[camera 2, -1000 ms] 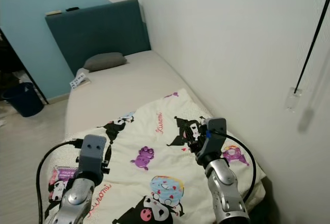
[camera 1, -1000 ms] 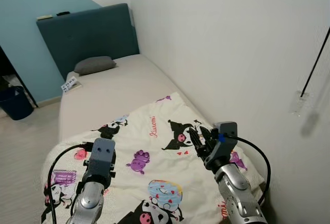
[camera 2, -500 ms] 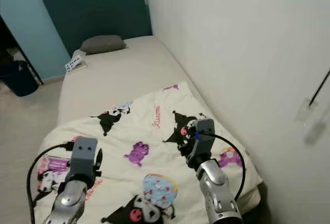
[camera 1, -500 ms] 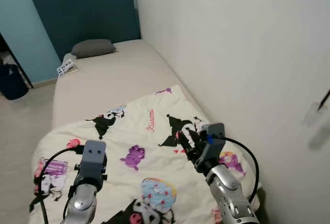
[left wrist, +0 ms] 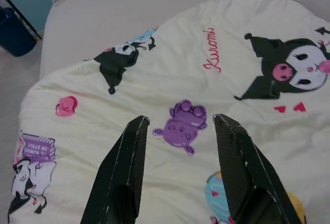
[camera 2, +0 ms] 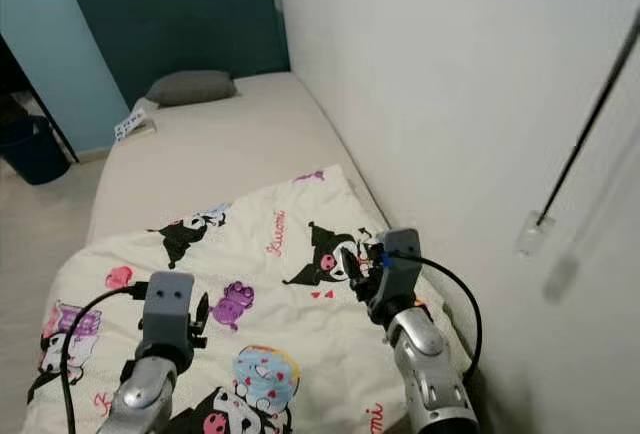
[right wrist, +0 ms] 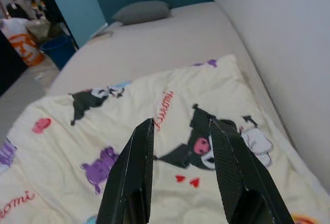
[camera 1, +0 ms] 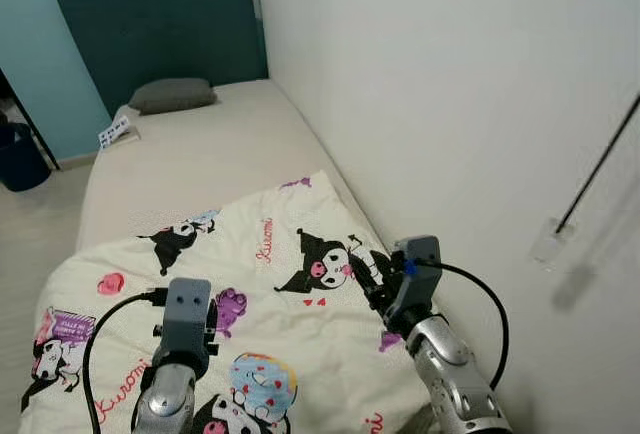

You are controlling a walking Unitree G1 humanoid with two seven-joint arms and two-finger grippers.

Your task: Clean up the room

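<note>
Left side: a dark blue bin point(camera 1: 18, 157) stands on the pale floor point(camera 1: 25, 216) beside the bed, against the light blue wall point(camera 1: 40, 34). The floor strip along the bed's left edge lies open. A dark teal headboard point(camera 1: 160, 36) closes the far end of the bed point(camera 1: 210, 169), with a grey pillow point(camera 1: 172, 95) just in front of it and a small printed card point(camera 1: 115, 132) near the mattress's left edge.

Centre: a cream blanket point(camera 1: 270, 284) printed with cartoon figures covers the near half of the mattress; its far edge crosses the bed roughly midway, leaving the upper mattress bare. Its right edge runs close along the white wall point(camera 1: 450, 104), with only a narrow gap there.

Left gripper point(left wrist: 178, 126): jaws moderately apart, holding nothing, poised above the blanket over a purple figure; contact with the cloth cannot be confirmed. The forearm rises from the lower frame, pointing up the bed, a black cable looping off its left side.

Right gripper point(right wrist: 180, 128): jaws moderately apart and empty, aimed at the black-hooded character print near the blanket's right edge. The arm extends forward alongside the wall, cable arching to its right.

Far right: a thin black cord point(camera 1: 598, 159) hangs diagonally against the wall.
</note>
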